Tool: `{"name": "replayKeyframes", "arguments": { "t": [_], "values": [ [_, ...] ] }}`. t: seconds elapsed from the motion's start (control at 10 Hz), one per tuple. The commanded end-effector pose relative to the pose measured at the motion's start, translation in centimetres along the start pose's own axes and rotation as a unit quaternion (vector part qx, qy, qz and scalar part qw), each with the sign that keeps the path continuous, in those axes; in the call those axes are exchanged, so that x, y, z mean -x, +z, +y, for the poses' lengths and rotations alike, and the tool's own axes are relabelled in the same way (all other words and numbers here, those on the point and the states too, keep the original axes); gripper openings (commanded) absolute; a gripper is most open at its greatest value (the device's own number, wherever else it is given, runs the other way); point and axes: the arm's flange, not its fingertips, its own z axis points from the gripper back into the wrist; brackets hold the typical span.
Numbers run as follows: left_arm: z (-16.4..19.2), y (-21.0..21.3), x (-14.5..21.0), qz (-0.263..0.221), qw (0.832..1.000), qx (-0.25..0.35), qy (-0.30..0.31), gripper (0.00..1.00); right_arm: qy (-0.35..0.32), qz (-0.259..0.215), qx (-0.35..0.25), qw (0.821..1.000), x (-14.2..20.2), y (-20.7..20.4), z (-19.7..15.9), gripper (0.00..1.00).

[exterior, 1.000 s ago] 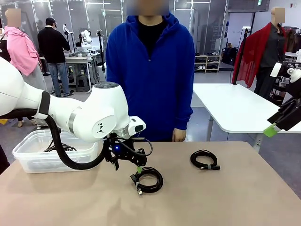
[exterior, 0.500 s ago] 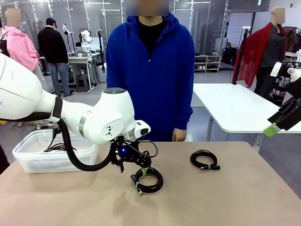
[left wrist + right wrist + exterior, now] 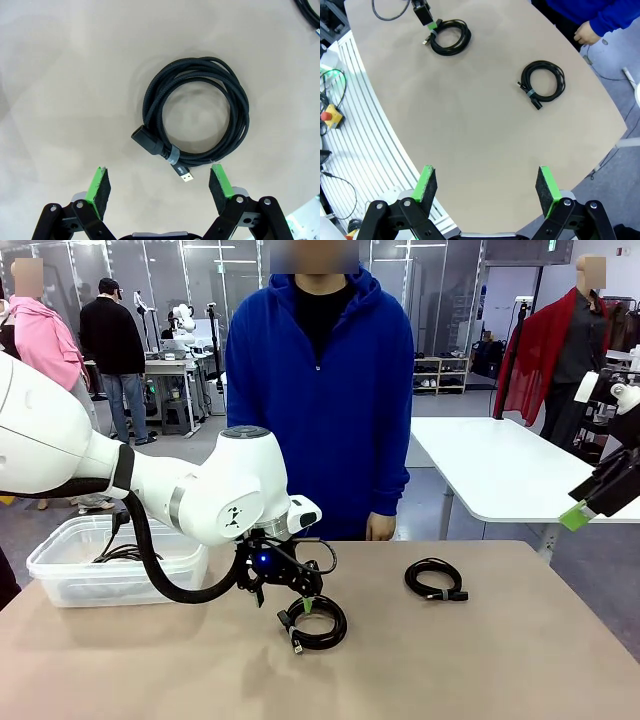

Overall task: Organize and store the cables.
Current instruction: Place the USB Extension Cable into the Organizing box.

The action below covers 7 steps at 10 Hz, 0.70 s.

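Two coiled black cables lie on the tan table. The nearer cable (image 3: 338, 626) sits at the table's middle, and my left gripper (image 3: 301, 602) hovers open just above its left edge. In the left wrist view this cable (image 3: 156, 90) lies a little beyond the green fingertips (image 3: 100, 182), its USB plug pointing toward my left gripper (image 3: 159, 175), nothing between the jaws. The second cable (image 3: 412, 580) rests farther right, in front of the person. My right gripper (image 3: 486, 176) hangs open high over the table's right edge, looking down on both cables (image 3: 463, 42) (image 3: 560, 84).
A clear plastic bin (image 3: 60, 540) with black cords in it stands at the table's left end, behind my left arm. A person in a blue hoodie stands at the far edge, one hand (image 3: 379, 528) hanging by the table. A white table (image 3: 500, 470) stands behind on the right.
My left arm has shifted a little to the right, bringing its gripper over the near coil's edge. It has held still for the last half second. The right arm has not moved.
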Motion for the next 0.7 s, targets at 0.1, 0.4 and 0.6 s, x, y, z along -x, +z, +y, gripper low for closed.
{"name": "replayKeyframes", "arguments": {
  "t": [0.1, 0.4, 0.6],
  "values": [
    [-0.7, 0.3, 0.2, 0.012, 0.999, -0.018, 0.043, 1.0, 0.003, -0.006, -0.006, 1.0, 0.0, -0.1, 0.1, 1.0],
    [-2.0, 0.4, 1.6, 0.053, 0.987, -0.035, 0.149, 1.0, 0.003, -0.006, -0.006, 1.0, 0.0, -0.1, 0.1, 1.0],
    [-2.6, -0.5, 1.3, 0.057, 0.976, -0.042, 0.208, 1.0, 0.003, -0.006, -0.006, 1.0, 0.0, -0.1, 0.1, 1.0]
  ]
}}
